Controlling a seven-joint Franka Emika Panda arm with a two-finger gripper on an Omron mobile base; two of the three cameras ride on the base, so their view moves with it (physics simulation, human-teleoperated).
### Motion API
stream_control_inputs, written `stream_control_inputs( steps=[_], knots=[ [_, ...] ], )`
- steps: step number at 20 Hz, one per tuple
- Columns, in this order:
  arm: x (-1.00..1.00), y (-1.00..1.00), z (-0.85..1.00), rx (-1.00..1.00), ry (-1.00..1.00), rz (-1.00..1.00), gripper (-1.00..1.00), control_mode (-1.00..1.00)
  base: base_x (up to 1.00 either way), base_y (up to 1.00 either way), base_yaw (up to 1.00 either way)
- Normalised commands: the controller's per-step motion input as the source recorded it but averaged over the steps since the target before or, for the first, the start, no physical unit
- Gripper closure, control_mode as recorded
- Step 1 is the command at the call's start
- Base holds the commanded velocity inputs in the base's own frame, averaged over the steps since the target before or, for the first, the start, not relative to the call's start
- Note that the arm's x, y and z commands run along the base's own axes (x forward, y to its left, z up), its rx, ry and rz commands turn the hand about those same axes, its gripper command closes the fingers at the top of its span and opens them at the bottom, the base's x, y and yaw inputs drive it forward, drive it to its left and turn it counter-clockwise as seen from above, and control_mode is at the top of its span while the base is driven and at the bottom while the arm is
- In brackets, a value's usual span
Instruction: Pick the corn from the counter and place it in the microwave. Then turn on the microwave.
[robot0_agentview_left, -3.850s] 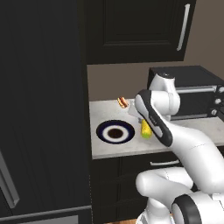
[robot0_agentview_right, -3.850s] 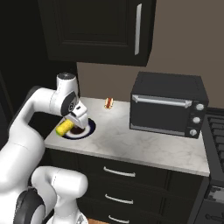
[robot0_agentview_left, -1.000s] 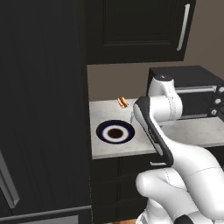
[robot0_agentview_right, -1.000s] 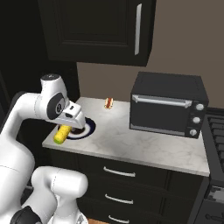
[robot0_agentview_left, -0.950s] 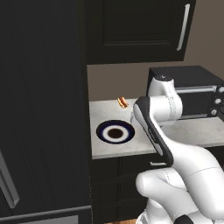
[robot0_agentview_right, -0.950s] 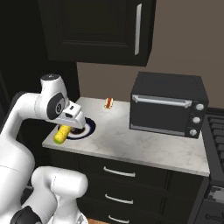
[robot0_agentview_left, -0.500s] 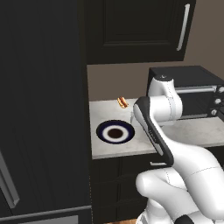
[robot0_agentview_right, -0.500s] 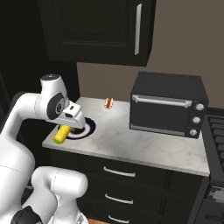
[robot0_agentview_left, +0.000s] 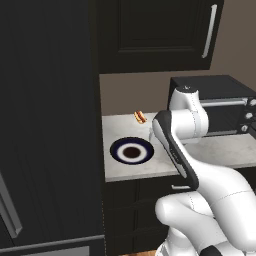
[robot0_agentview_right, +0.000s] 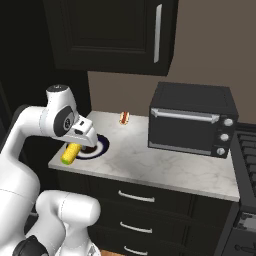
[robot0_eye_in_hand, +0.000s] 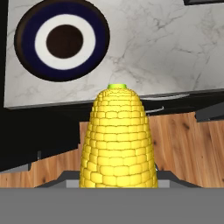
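My gripper (robot0_agentview_right: 78, 143) is shut on the corn (robot0_agentview_right: 70, 153), a yellow cob held slanting down over the front left corner of the counter (robot0_agentview_right: 165, 166). In the hand view the corn (robot0_eye_in_hand: 118, 140) stands up the middle with its green tip on top, and it hides the fingertips. Beyond it lie the counter's front edge (robot0_eye_in_hand: 153, 52) and wooden floor below. The microwave is out of view.
A round plate with dark blue and white rings (robot0_agentview_right: 97, 145) (robot0_agentview_left: 131, 151) (robot0_eye_in_hand: 61, 39) lies on the counter's left part. A small hot dog (robot0_agentview_right: 123, 118) sits near the back wall. A black toaster oven (robot0_agentview_right: 192, 120) stands at the right. A tall black panel (robot0_agentview_left: 50, 125) borders the counter's left.
Since a few seconds ago the gripper has carried the corn from above the plate back and down toward the counter's front left corner. Over the last second nothing visibly moved.
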Motion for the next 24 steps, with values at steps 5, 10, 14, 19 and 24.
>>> stream_control_inputs(
  steps=[5,10,14,19,24],
  knots=[
    [0.00,0.00,0.00,0.00,0.00,0.00,1.00,1.00,-0.05,0.00,0.00],
    [0.00,0.00,0.00,0.00,0.00,0.00,1.00,1.00,-0.43,0.00,0.00],
    [0.00,0.00,0.00,0.00,0.00,0.00,1.00,1.00,-0.48,0.00,0.00],
    [0.00,0.00,0.00,0.00,0.00,0.00,1.00,1.00,-0.49,0.00,0.00],
    [0.00,0.00,0.00,0.00,0.00,0.00,1.00,1.00,-0.56,0.00,0.00]
  ],
)
